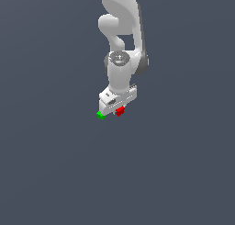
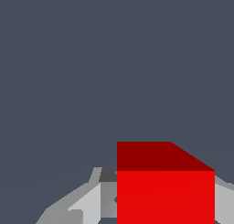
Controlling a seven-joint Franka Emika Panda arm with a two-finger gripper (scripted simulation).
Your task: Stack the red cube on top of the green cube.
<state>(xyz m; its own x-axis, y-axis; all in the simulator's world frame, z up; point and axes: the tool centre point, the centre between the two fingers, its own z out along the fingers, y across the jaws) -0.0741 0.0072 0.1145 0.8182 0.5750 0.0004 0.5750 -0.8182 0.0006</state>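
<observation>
Gripper [image 1: 118, 110] is low over the grey worktop [image 1: 55, 173], well away from any edge, and in the wrist view the red cube [image 2: 165, 191] sits between the fingers [image 2: 89, 205]; whether they are clamped on it, I cannot tell. The green cube [image 1: 101, 115] lies just beside the gripper. Risk: a swinging finger could nudge green, or a loose hold could drop red.

no text, label, brand, number or sign can be read in either view. the arm's white casing [image 1: 120, 77] has only a row of tiny dark dots, too small to make out, and the faces of the red cube [image 2: 165, 191] are plain.
</observation>
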